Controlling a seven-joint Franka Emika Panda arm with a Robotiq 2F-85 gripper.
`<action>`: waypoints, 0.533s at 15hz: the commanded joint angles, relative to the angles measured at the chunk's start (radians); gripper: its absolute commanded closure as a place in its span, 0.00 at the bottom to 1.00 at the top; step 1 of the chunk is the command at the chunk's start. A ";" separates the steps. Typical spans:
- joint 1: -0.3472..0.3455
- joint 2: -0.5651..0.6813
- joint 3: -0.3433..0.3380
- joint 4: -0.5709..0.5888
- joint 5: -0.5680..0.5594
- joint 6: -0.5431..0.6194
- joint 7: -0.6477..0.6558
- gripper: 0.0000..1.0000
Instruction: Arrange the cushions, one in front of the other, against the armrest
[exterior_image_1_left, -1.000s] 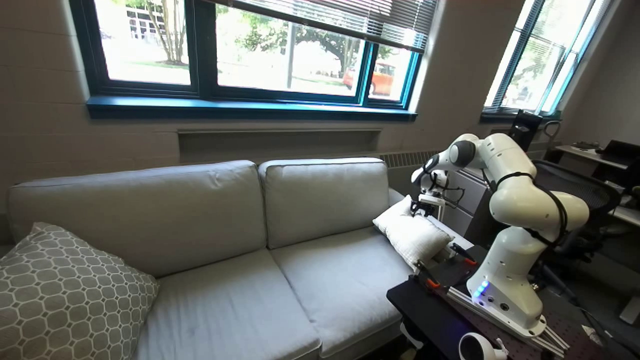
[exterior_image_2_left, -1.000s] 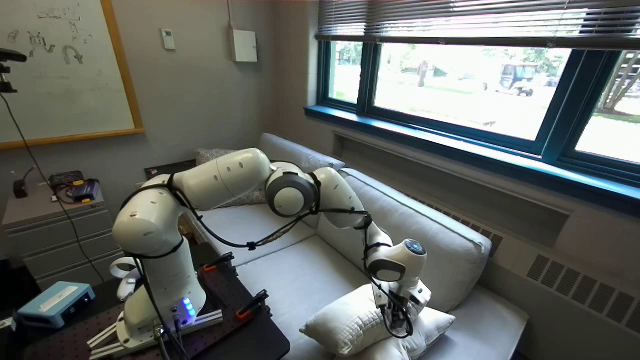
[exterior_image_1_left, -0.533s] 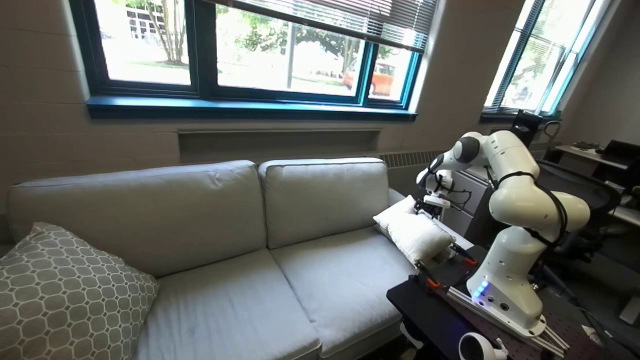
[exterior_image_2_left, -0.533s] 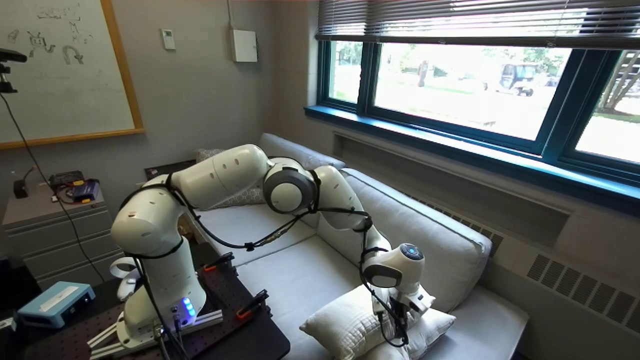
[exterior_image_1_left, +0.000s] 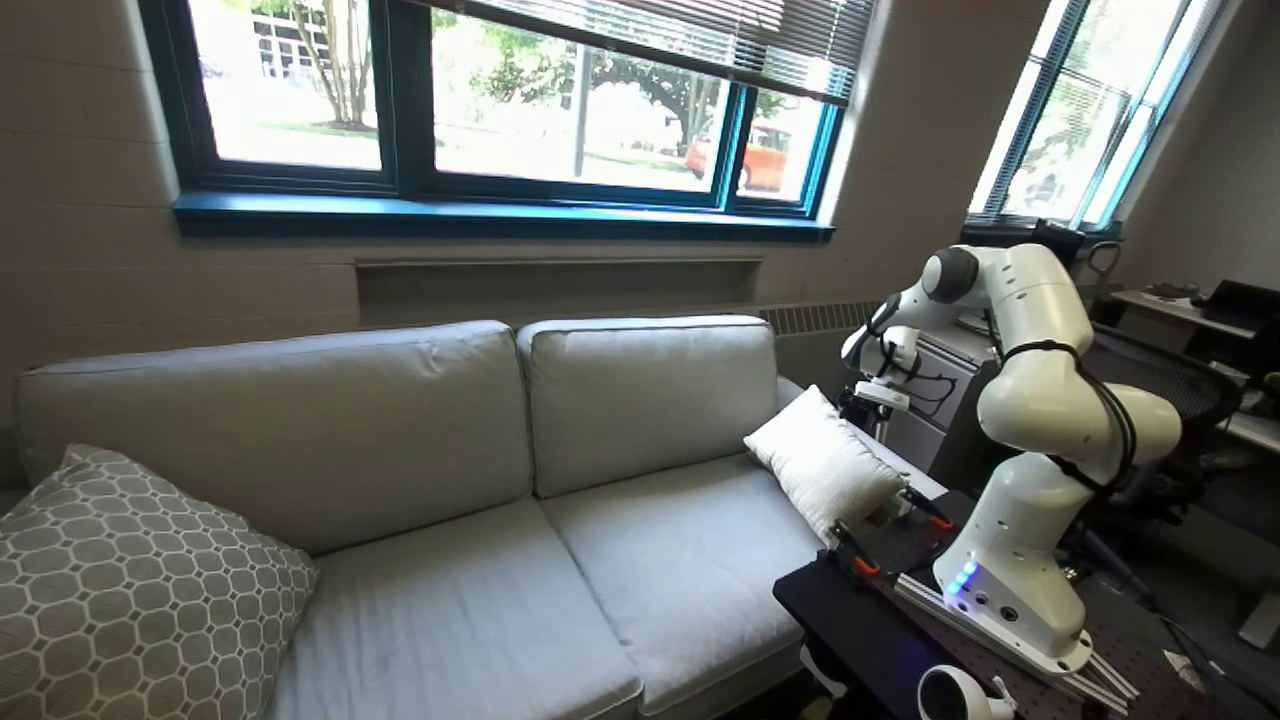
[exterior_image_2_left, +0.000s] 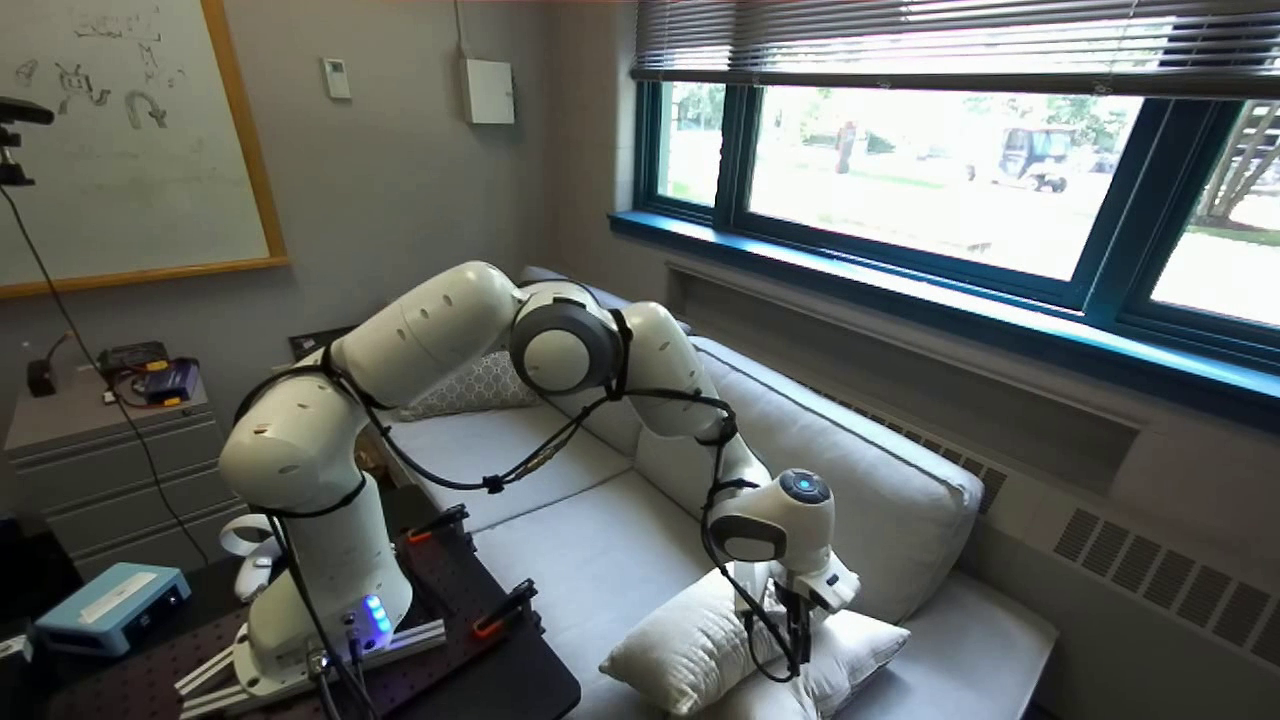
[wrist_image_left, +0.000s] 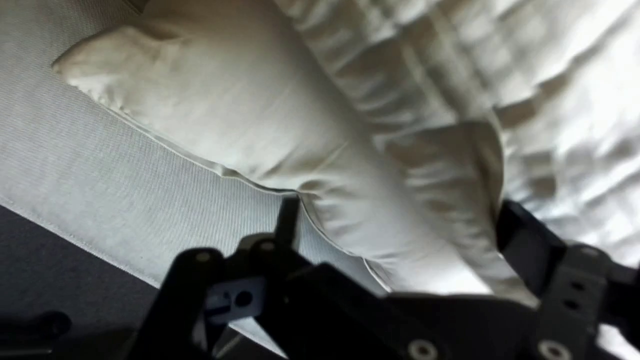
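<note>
Two cream-white cushions lean together at the sofa's end. In an exterior view the inner cushion (exterior_image_2_left: 685, 640) tilts over the outer cushion (exterior_image_2_left: 860, 655), which rests by the armrest (exterior_image_2_left: 985, 635). In the wrist view the outer cushion (wrist_image_left: 240, 105) lies along the grey armrest (wrist_image_left: 125, 185), with the inner cushion (wrist_image_left: 560, 85) at upper right. My gripper (wrist_image_left: 404, 227) stands open, its fingers apart on either side of the outer cushion's near part, and that cushion lies loose between them. From an exterior view only the inner cushion (exterior_image_1_left: 825, 465) shows clearly, my gripper (exterior_image_1_left: 860, 408) behind it.
A patterned grey pillow (exterior_image_1_left: 150, 590) sits at the sofa's far end. The sofa's back cushion (exterior_image_1_left: 650, 400) rises behind the seat (exterior_image_1_left: 690, 550). Close by stands the robot's black table (exterior_image_1_left: 850, 610) with orange-marked clamps (exterior_image_2_left: 505, 610).
My arm has risen and the gripper has drawn up and back from the cushions. The inner cushion's upper corner now stands free of the fingers and looks less creased.
</note>
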 joint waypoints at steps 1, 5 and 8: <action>-0.032 -0.143 0.057 -0.167 0.031 0.090 -0.029 0.00; -0.060 -0.228 0.120 -0.259 0.047 0.171 -0.031 0.00; -0.081 -0.280 0.178 -0.314 0.056 0.205 -0.033 0.00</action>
